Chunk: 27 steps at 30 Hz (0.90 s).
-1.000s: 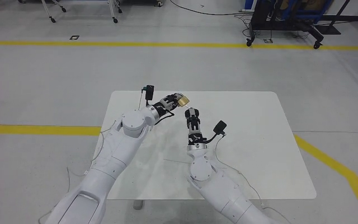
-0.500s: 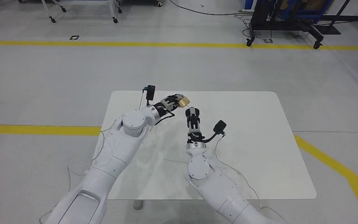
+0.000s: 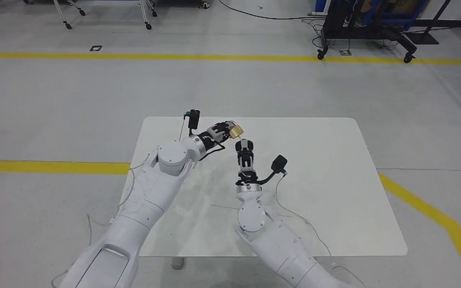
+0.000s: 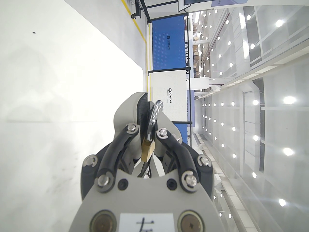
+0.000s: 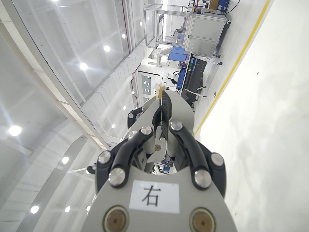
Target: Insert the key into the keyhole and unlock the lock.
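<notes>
Top view: lock [image 3: 235, 130], brass, up in the air over the far left part of the table [image 3: 324, 165], clamped in the left gripper [image 3: 222, 132]. In the left wrist view, pads closed on the steel shackle [image 4: 154, 115], brass body hanging back toward the wrist. Just on the near side of the lock, the right gripper [image 3: 243, 147], pointing at it, close but seemingly apart. In the right wrist view, key [image 5: 160, 91] pinched edge-on between tightly closed fingers, only the brass tip poking past them.

Step in hand, by the look of it: bringing the key tip to the keyhole.
- Hold the lock rigid. Likely to swing, being gripped by the shackle and not the body.
- Match the blade's flat to the slot first, then line the blade along the keyhole's axis.
- Advance slowly and straight. Back off and re-aim on any resistance rather than pushing through.
- Seat the blade fully before turning, and counter the twist with the other arm.
- Mind the short length of key left free: little room before fingertips meet the brass.

Hard to make out: the keyhole itself, and which face of the lock carries it. Gap between key tip and lock too small to judge from above. Key's bow and most of its blade buried between the fingers. Shackle latched or sprung: cannot tell.
</notes>
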Available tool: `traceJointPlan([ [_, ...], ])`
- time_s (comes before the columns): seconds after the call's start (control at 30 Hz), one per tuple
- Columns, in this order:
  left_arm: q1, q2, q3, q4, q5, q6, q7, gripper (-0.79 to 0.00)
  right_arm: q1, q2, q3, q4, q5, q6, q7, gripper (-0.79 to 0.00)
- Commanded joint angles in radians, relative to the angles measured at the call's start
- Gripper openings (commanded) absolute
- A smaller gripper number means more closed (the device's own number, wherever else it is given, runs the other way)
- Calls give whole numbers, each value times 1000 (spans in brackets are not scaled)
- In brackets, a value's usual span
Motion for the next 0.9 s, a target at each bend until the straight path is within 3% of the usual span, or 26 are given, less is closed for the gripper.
traceJointPlan([
  [0.0, 0, -1, -1, 1, 2, 0, -1, -785, -2, -3, 2, 2, -5, -1, 5, -785],
  [0.37, 1, -5, -7, 2, 6, -1, -11, -785, -16, -16, 23, -1, -35, -1, 39, -785],
  [0.87, -14, -11, -15, 33, -41, 51, -110, -785, -36, -29, 56, -20, -72, 12, 66, -785],
])
